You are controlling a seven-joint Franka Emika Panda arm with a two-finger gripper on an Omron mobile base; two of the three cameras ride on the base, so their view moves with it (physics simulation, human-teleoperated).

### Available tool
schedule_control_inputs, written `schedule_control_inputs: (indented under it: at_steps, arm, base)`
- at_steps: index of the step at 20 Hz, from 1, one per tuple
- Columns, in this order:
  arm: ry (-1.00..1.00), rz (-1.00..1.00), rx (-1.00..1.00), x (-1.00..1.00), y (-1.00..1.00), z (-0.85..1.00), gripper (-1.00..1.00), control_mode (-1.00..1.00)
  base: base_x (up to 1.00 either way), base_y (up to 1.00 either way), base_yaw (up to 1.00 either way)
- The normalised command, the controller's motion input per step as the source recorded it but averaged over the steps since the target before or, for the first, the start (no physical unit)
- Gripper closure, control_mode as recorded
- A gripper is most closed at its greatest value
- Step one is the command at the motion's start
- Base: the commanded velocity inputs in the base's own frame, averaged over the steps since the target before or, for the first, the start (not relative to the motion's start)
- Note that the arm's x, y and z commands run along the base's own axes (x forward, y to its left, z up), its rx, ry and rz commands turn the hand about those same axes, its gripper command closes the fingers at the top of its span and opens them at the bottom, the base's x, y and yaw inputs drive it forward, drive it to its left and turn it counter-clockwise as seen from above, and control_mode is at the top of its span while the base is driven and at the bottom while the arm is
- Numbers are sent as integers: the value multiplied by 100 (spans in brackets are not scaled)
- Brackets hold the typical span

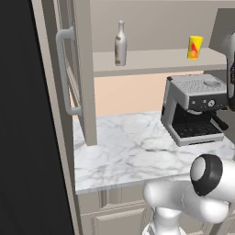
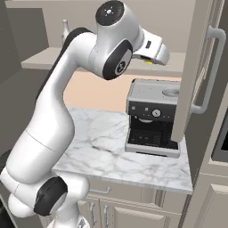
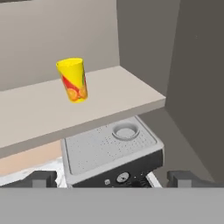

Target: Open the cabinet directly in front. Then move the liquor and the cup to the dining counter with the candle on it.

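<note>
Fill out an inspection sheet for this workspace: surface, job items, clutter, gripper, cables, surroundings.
Surface: marble countertop below the cabinet, bare apart from one machine.
Job items: cabinet doors open; liquor upright on the shelf, toward its left; cup upright on the same shelf, toward its right, apart from the bottle.
Clutter: espresso machine on the countertop, under the cup's end of the shelf.
Gripper: gripper open, empty, facing the cup, short of it.
Cables: nothing seen.
Surroundings: drawer units under the countertop; peach wall behind.
</note>
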Motion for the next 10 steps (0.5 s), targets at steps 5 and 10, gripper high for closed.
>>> schedule_control_inputs:
  at_steps: [5,10]
  arm:
    - [-8,0,1,77,0,19,-100,-100]
    - [-1,0,4,80,0,27,-100,-100]
  base:
    - [0,0,0]
    - [0,0,0]
